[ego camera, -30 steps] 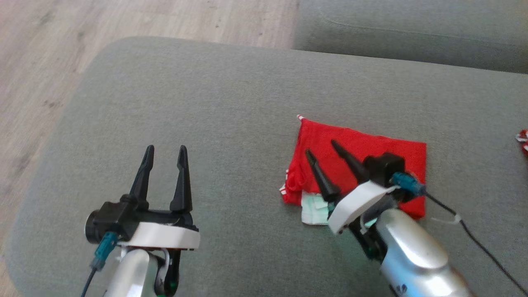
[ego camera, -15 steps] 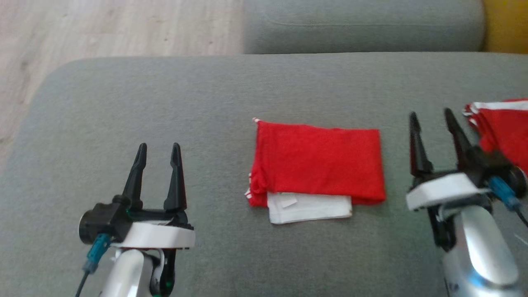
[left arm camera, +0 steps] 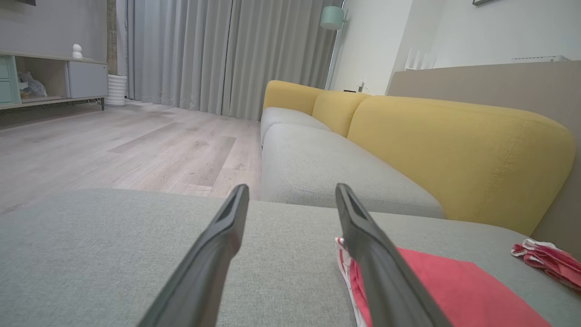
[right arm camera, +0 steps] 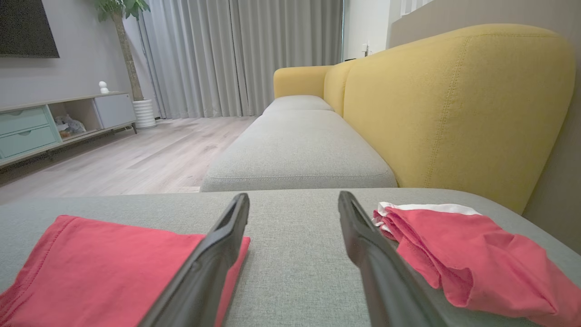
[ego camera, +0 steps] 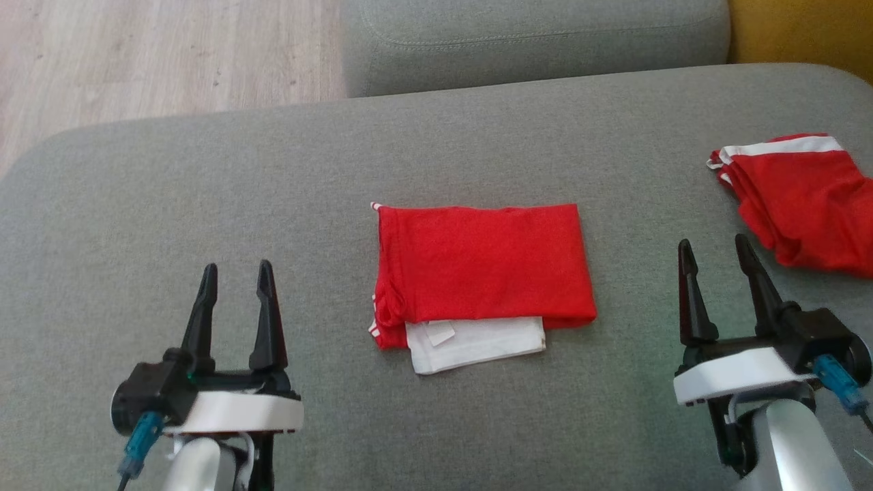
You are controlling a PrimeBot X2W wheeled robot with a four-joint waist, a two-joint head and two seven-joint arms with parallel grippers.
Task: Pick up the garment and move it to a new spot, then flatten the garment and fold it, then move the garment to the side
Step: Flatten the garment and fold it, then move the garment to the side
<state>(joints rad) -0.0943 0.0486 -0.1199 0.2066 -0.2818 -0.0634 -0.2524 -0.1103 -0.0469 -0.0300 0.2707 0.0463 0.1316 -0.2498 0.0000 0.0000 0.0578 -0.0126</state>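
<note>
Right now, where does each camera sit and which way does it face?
Head: on the head, looking down at the grey sofa seat; folded red garment centred, left gripper and right gripper open at the bottom corners.
Left wrist: low over the seat, facing the yellow backrest; left fingers in front.
Right wrist: similar heading, further right; right fingers, second red garment at right.
Shared: all three show the folded red garment.
</note>
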